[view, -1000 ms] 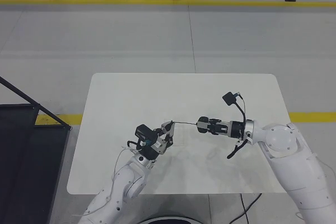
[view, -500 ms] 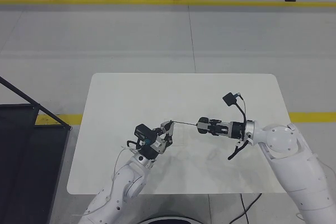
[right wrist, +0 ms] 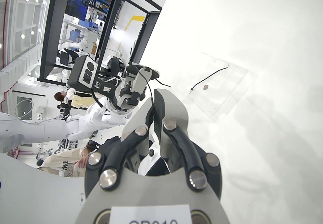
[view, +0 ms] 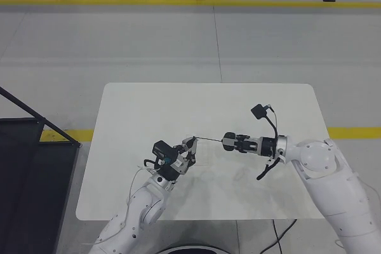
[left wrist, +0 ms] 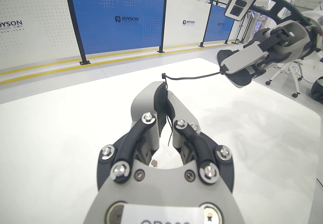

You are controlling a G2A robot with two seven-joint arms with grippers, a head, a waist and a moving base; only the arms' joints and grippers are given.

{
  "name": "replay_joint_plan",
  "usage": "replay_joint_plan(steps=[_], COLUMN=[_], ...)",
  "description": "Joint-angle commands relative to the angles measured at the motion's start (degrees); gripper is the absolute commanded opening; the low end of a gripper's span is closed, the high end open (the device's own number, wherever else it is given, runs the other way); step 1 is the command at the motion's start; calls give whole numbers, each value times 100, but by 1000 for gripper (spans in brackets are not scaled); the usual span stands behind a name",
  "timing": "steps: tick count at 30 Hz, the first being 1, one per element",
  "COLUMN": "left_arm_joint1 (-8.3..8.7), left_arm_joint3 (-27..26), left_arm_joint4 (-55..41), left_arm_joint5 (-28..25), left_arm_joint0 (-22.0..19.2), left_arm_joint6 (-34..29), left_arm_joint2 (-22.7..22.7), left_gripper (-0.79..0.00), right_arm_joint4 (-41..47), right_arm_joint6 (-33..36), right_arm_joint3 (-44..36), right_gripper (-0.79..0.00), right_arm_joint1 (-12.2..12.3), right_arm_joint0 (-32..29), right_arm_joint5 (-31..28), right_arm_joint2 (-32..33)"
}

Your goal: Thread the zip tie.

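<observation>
So, roughly mid-job I'd say: the zip tie point(left wrist: 191, 76) is up off the table point(view: 273, 190), strung almost straight between my two grippers just right of centre in the top view. My left gripper point(left wrist: 165, 91) is clamped on it right under the little square head, with a thin end dangling down between its fingers. My right gripper point(left wrist: 224, 70) is pinched tight on the far end of the strap. What I can't make out is whether the tip has actually gone through the head. I see no closed loop anywhere, so my guess is the threading itself, or at least the pull-through, is what's left. Around it, a clear plastic sheet point(right wrist: 222, 99) lies flat on the table close by, with a second zip tie point(right wrist: 210, 75) and a small brown speck point(right wrist: 205, 87) on it. Nothing sits between the grippers, so the only real nuisance I'd expect is the strap being so thin and floppy.
</observation>
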Motion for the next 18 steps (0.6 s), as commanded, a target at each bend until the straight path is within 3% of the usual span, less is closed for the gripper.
replay_joint_plan(steps=[1,18], left_arm_joint1=[0,0], left_arm_joint3=[0,0], left_arm_joint4=[0,0], left_arm_joint5=[0,0], left_arm_joint0=[0,0], left_arm_joint6=[0,0], left_arm_joint2=[0,0], left_gripper=[-785,-785], right_arm_joint4=[2,98], right_arm_joint6=[1,-90], right_arm_joint3=[8,40], right_gripper=[-785,-785], right_arm_joint1=[-2,-16], right_arm_joint0=[8,13], right_arm_joint5=[-3,5], right_arm_joint2=[-6,-19])
